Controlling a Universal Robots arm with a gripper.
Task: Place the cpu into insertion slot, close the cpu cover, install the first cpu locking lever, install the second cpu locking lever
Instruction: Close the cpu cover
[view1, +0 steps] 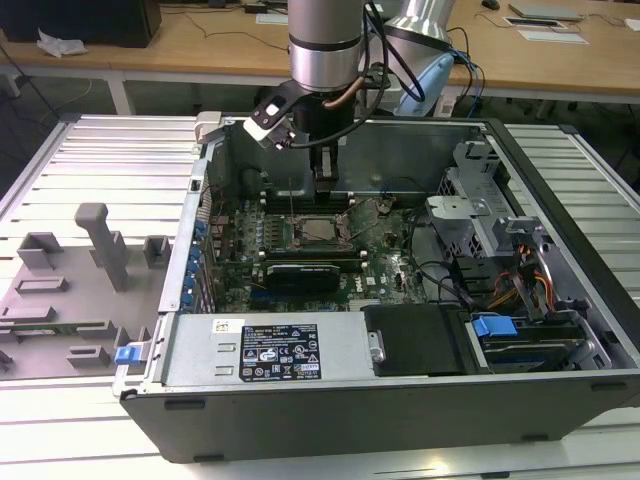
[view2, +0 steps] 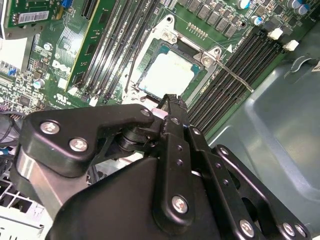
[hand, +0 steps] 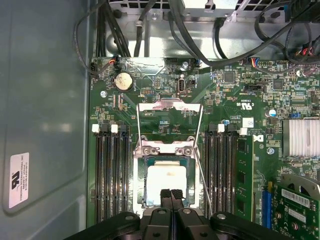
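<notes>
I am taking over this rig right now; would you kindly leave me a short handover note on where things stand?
Gripper: fingers together, holding nothing, tips by one edge of the chip.
Small flat square cpu with a pale metal top: lying in the square silver-rimmed insertion slot on the green board.
Thin silver windowed cpu cover: swung open, away from the slot.
Thin wire locking levers: both unlatched, one on either side of the slot.
Done: cpu placed.
Left: cover not closed, neither lever installed.
</notes>
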